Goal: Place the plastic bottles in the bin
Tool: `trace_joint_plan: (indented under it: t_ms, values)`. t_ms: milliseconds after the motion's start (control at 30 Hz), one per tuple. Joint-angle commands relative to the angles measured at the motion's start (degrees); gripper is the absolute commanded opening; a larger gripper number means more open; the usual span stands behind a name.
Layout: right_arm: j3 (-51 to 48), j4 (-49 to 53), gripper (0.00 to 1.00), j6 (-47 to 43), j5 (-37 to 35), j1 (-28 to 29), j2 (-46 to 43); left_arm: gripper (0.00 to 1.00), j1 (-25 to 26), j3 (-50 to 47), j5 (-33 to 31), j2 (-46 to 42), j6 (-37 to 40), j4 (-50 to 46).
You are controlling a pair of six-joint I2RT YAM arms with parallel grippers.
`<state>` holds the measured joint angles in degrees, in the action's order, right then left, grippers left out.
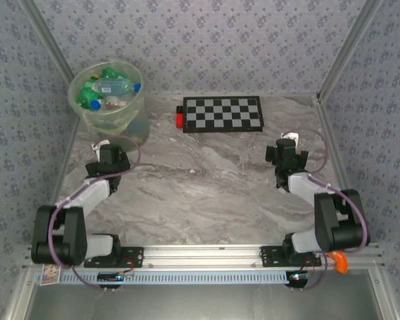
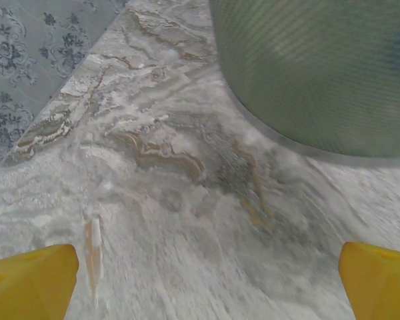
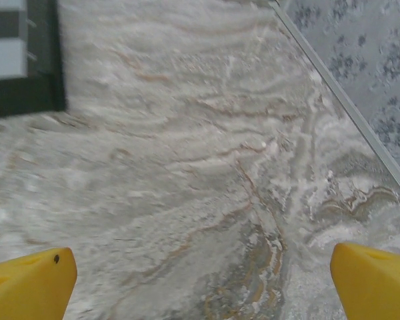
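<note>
The bin (image 1: 87,113) is a round pale-green translucent bucket at the table's back left. Several plastic bottles (image 1: 115,85) lie inside it, green ones and a clear one with a blue cap. My left gripper (image 1: 105,144) hovers just in front of the bin, open and empty; in the left wrist view its yellow fingertips (image 2: 30,280) stand wide apart over bare marble, with the bin wall (image 2: 320,73) ahead. My right gripper (image 1: 287,142) is at the right side, open and empty, its yellow fingertips (image 3: 27,283) spread over the tabletop.
A black-and-white checkerboard (image 1: 223,113) lies at the back centre, a small red block (image 1: 179,120) at its left edge; its corner (image 3: 20,60) shows in the right wrist view. Patterned walls enclose the table, and a metal rail (image 3: 340,100) runs along the right edge.
</note>
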<state>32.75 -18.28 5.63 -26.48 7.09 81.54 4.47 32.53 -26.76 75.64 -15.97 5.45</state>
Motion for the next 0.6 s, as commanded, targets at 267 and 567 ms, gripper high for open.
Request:
trace_joint_plan:
  t_ms: [267, 567]
  values:
    - [-6.47, -20.45, 0.99, -3.42, 12.63, -6.48, 3.90, 1.00, -2.45, -5.43, 8.25, 10.14, 11.84, 34.22]
    - [-11.83, -32.49, 0.99, -5.61, 16.99, -7.69, 6.41, 1.00, -4.35, -9.18, 18.53, 12.16, 13.46, 41.40]
